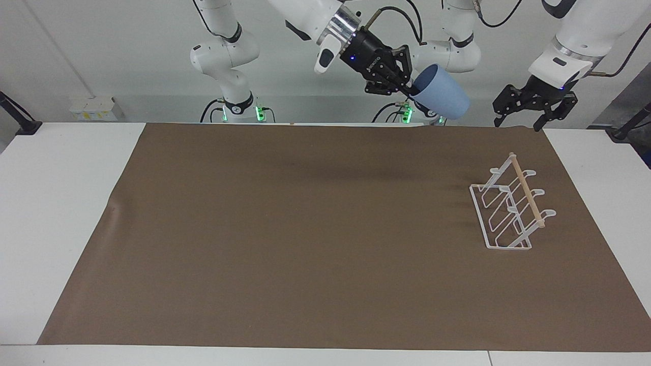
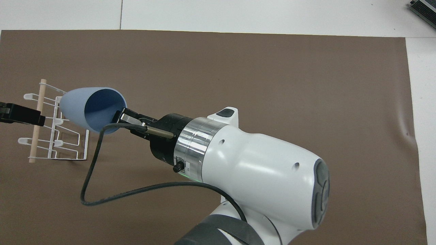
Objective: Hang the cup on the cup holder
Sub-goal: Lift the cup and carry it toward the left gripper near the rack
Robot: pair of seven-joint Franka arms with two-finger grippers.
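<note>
The light blue cup (image 1: 441, 91) is gripped by its rim in my right gripper (image 1: 409, 91), which holds it tilted and high in the air over the mat's edge by the robots. In the overhead view the cup (image 2: 76, 105) covers a corner of the cup holder (image 2: 58, 136), with the right gripper (image 2: 119, 115) at its rim. In the facing view the cup is well above and apart from the white wire cup holder (image 1: 508, 213), which stands at the left arm's end of the mat. My left gripper (image 1: 519, 121) waits open and empty in the air near the holder.
A brown mat (image 1: 305, 229) covers most of the white table (image 1: 51, 229). A black finger of the left gripper (image 2: 20, 115) overlaps the holder's wooden dowel (image 2: 35, 136) in the overhead view. The right arm's cable (image 2: 102, 190) hangs below its wrist.
</note>
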